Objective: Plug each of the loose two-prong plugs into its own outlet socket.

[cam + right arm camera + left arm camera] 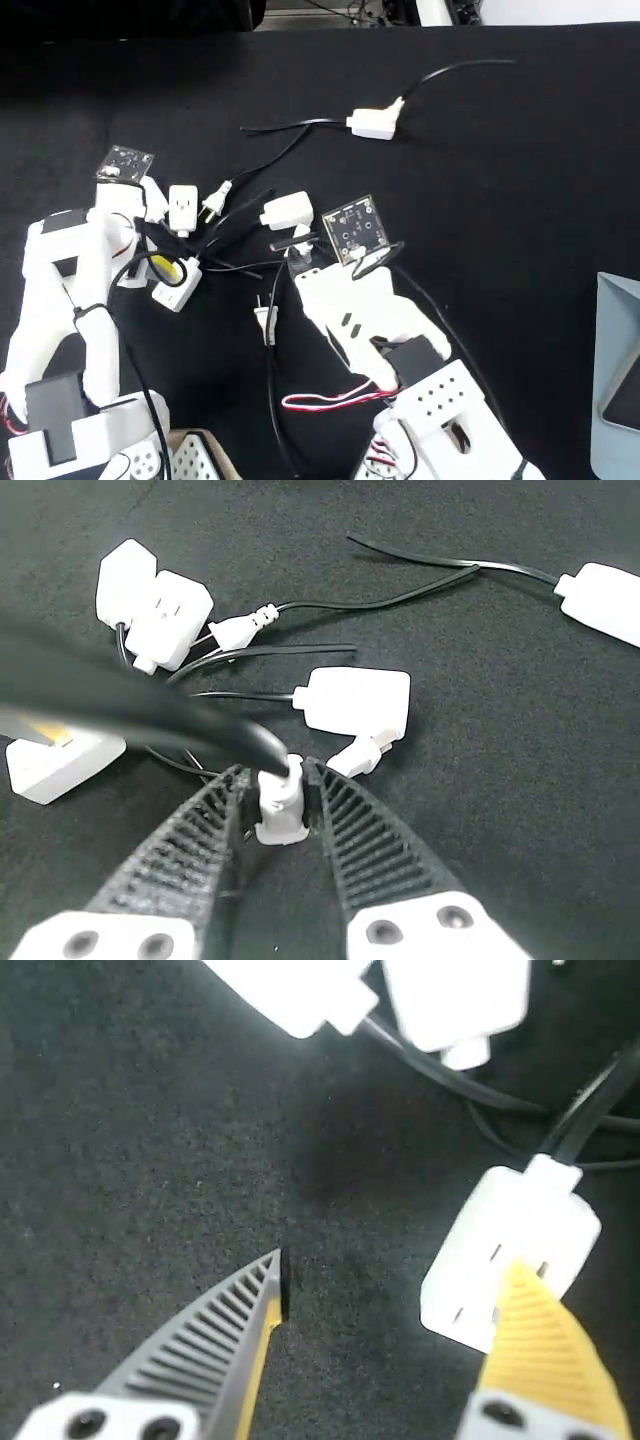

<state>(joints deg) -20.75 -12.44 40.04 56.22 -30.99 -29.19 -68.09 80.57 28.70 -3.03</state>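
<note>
My right gripper (276, 780) is shut on a small white two-prong plug (280, 815) with a black cable, held well above the cloth near a flat white outlet socket (355, 700). In the high view that gripper (298, 258) sits below this socket (287, 210). My left gripper (390, 1290) is open, and its yellow finger (535, 1325) overlaps a white outlet socket (510, 1250) whose slots show. The high view puts it (165, 268) beside that socket (178, 290). A loose plug (266, 320) lies between the arms, and another plug (215, 203) lies beside a white outlet block (183, 207).
A further white socket (375, 122) with its cable lies at the back. Black cables cross the cloth between the arms. A grey-blue container (615, 380) stands at the right edge, and a perforated box (190, 455) stands at the front by the left arm's base.
</note>
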